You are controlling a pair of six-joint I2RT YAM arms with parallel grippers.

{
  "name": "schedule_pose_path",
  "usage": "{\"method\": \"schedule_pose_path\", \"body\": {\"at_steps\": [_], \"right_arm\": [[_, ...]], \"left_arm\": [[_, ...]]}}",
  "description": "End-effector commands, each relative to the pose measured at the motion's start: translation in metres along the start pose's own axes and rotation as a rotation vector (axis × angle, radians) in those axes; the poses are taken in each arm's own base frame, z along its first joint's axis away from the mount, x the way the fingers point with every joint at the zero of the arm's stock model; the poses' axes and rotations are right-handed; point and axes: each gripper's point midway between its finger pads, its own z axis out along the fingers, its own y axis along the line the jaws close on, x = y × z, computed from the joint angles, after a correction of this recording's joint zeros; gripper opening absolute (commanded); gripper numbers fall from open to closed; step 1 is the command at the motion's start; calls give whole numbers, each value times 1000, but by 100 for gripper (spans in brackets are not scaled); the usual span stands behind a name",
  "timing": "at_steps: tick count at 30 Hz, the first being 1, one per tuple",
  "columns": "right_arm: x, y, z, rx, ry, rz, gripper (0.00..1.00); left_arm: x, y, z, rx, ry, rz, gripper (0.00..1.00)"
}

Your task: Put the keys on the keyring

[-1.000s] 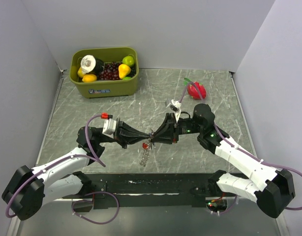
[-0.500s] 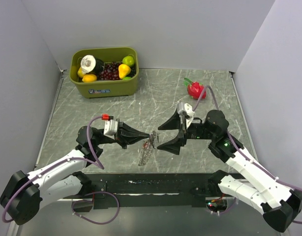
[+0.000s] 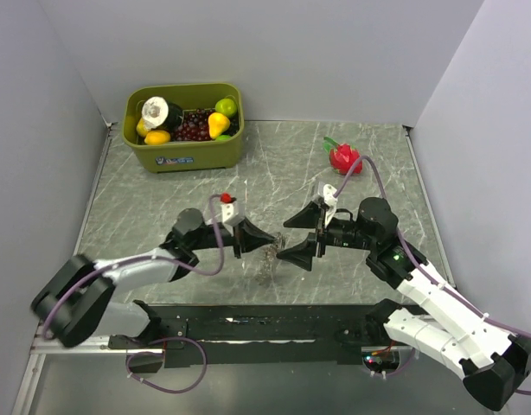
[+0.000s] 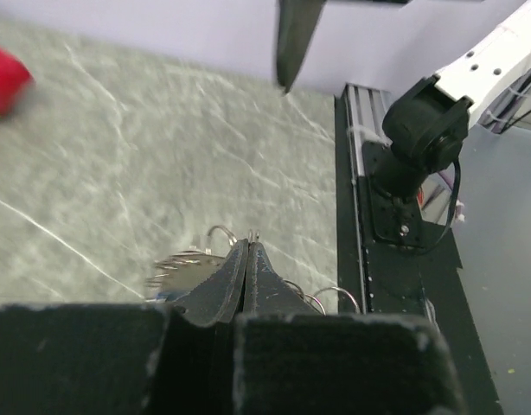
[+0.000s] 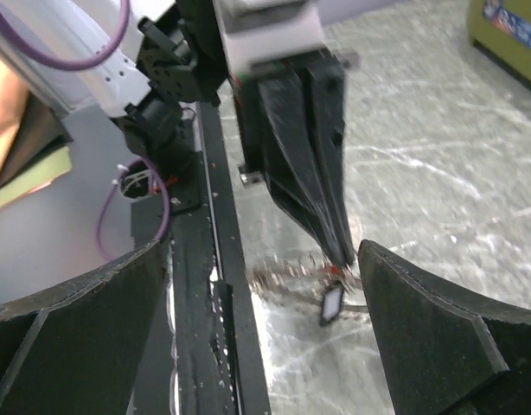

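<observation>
My left gripper (image 3: pixel 270 245) is shut, and thin wire loops of the keyring (image 4: pixel 220 232) stick out at its tips (image 4: pixel 248 246). A blurred bunch of keys (image 3: pixel 266 263) hangs under it, just over the table. In the right wrist view the bunch of keys (image 5: pixel 291 277) dangles from the left gripper (image 5: pixel 342 252), with a small red bit and a black-rimmed piece (image 5: pixel 332 304) below. My right gripper (image 3: pixel 293 235) stands wide open just right of the keys and holds nothing. One of its fingers (image 5: pixel 447 346) passes beside the bunch.
A green bin (image 3: pixel 183 151) of toy fruit stands at the back left. A red toy fruit (image 3: pixel 345 158) lies at the back right. A black rail (image 3: pixel 265 324) runs along the near table edge between the arm bases.
The right gripper has opened wide and drawn back to the right, off the keyring. The left arm has moved lower, carrying the keyring and the swinging keys.
</observation>
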Motion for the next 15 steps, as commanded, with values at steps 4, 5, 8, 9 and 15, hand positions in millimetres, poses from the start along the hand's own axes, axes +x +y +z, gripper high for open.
{"method": "schedule_pose_path", "body": {"at_steps": [4,5,8,9,15], "right_arm": [[-2,-9,-4,66,-15,-27,100],[-2,-9,-4,68,-14,-25,100],[2,-12,-3,75,-4,-16,100],[3,-13,-2,77,-3,-15,100],[16,-20,1,89,20,6,100]], "left_arm": [[-55,-16,46,166,-218,91,1],[-54,-16,47,173,-227,80,1],[-39,-11,48,165,-217,36,1],[-19,-5,49,145,-182,10,1],[44,16,38,23,-146,-103,2]]}}
